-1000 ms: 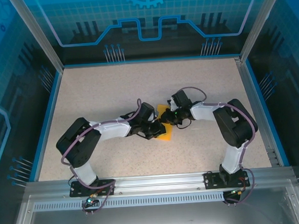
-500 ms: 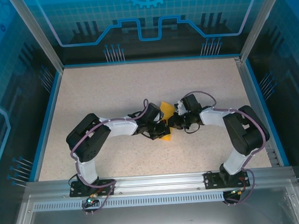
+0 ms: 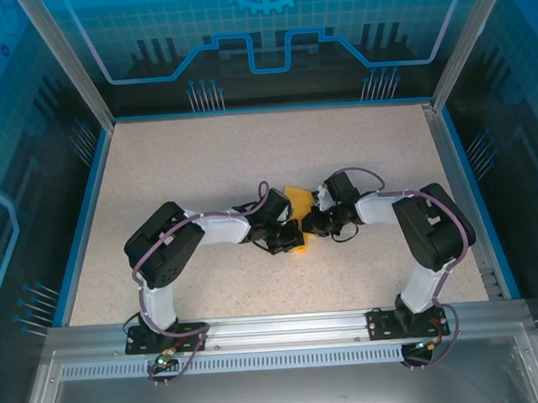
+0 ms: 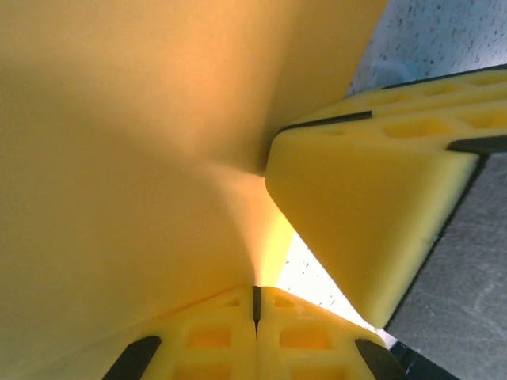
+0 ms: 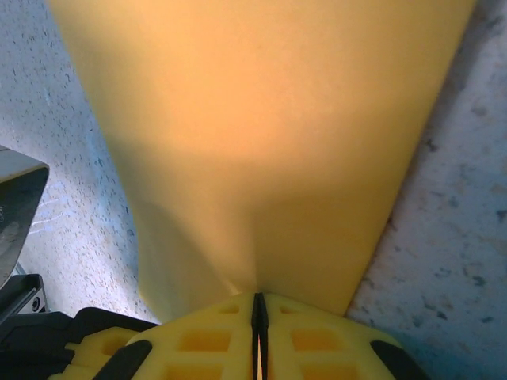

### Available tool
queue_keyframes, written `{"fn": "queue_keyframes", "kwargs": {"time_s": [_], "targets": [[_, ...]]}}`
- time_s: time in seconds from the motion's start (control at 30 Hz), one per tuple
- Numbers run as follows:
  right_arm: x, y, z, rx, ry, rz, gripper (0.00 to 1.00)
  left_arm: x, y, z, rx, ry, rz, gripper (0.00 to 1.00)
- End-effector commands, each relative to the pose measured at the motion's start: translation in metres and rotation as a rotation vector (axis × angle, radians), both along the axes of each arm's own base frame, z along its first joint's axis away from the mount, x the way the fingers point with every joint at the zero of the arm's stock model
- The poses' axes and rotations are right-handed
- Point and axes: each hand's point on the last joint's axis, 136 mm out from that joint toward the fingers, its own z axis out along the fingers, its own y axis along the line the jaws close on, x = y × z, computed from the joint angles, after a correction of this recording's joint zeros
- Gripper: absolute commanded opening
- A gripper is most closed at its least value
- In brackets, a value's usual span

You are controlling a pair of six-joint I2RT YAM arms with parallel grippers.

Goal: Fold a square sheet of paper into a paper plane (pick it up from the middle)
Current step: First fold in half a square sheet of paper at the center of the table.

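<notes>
Top external, folded paper (image 3: 296,198), seemingly long near-to-far, left tool (image 4: 255,307), right tool (image 5: 257,310) pinching it

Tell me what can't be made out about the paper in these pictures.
- Top view: the paper is small and mostly covered by the left gripper and right gripper, so its folds can't be counted.
- Left wrist view: the paper's edges run off the frame.
- Right wrist view: the paper's far end is cut off by the top edge, and its underside is hidden.
</notes>
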Motion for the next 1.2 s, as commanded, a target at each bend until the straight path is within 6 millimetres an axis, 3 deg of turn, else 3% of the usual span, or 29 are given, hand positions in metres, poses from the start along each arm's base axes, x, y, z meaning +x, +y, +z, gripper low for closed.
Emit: {"fn": "queue_keyframes", "kwargs": {"time_s": [0.0, 0.17, 0.47, 0.83, 1.17], "targets": [[0.002, -0.003, -0.005, -0.006, 0.010, 0.009, 0.11, -0.002, 0.000, -0.008, 0.037, 0.007, -0.020, 0.00], [0.005, -0.007, -0.006, -0.025, 0.005, 0.013, 0.11, -0.008, 0.010, -0.016, 0.098, 0.044, -0.024, 0.00], [0.031, -0.029, -0.013, -0.054, -0.013, -0.030, 0.11, -0.025, 0.028, -0.035, 0.189, 0.119, -0.034, 0.00], [0.080, -0.043, -0.004, -0.058, -0.064, -0.082, 0.11, -0.031, 0.032, -0.042, 0.209, 0.155, -0.036, 0.00], [0.111, -0.056, -0.014, -0.117, -0.067, -0.120, 0.11, -0.033, 0.032, -0.042, 0.206, 0.156, -0.042, 0.00]]}}
